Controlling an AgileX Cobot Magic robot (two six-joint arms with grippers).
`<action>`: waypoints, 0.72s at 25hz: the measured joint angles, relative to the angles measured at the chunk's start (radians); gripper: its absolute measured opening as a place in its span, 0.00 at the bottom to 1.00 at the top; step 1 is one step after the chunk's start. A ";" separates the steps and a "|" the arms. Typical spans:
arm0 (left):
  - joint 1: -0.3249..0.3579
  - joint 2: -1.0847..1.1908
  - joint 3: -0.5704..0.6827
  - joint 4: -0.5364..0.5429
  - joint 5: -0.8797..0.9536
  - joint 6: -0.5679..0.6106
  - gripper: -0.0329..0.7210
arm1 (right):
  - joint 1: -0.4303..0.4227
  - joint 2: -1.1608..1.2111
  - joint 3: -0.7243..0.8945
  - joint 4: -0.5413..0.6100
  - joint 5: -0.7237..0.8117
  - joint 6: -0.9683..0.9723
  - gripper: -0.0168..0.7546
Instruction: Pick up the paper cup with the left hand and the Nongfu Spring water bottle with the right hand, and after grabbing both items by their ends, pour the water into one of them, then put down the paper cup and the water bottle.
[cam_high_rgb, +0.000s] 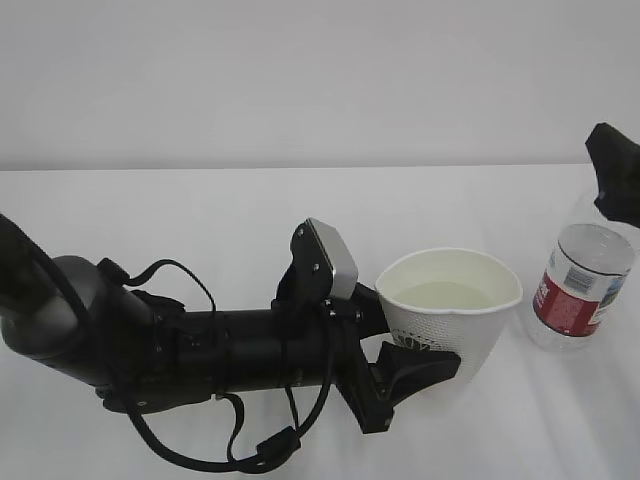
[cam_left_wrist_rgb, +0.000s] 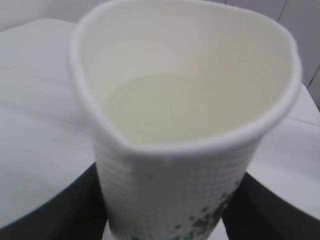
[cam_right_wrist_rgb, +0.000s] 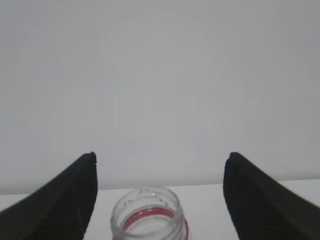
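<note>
The paper cup (cam_high_rgb: 450, 315) sits in my left gripper (cam_high_rgb: 415, 338), which is shut on its lower wall. In the left wrist view a black finger presses each side of the paper cup (cam_left_wrist_rgb: 175, 190), whose rim is squeezed out of round, and my left gripper (cam_left_wrist_rgb: 165, 220) barely shows. Pale water (cam_left_wrist_rgb: 165, 107) lies in the cup. The Nongfu Spring water bottle (cam_high_rgb: 578, 292) stands at the far right, uncapped. My right gripper (cam_right_wrist_rgb: 161, 157) is open above it, with one finger on each side of the bottle mouth (cam_right_wrist_rgb: 147, 212) and clear of it. Only part of my right gripper (cam_high_rgb: 615, 172) shows in the exterior view.
The white table (cam_high_rgb: 200, 220) runs back to a pale wall. My bulky left arm (cam_high_rgb: 150, 350) lies across the front left with loose black cables. The bottle is close to the right edge of the exterior view.
</note>
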 joint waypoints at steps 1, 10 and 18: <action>0.000 0.000 0.000 0.000 0.000 0.000 0.67 | 0.000 -0.008 0.000 0.000 0.000 0.000 0.79; 0.000 0.000 0.000 -0.022 0.001 0.000 0.67 | 0.000 -0.090 0.002 0.000 0.000 0.000 0.79; 0.000 0.000 0.000 -0.090 0.001 0.000 0.67 | 0.000 -0.121 0.002 0.000 -0.002 0.000 0.79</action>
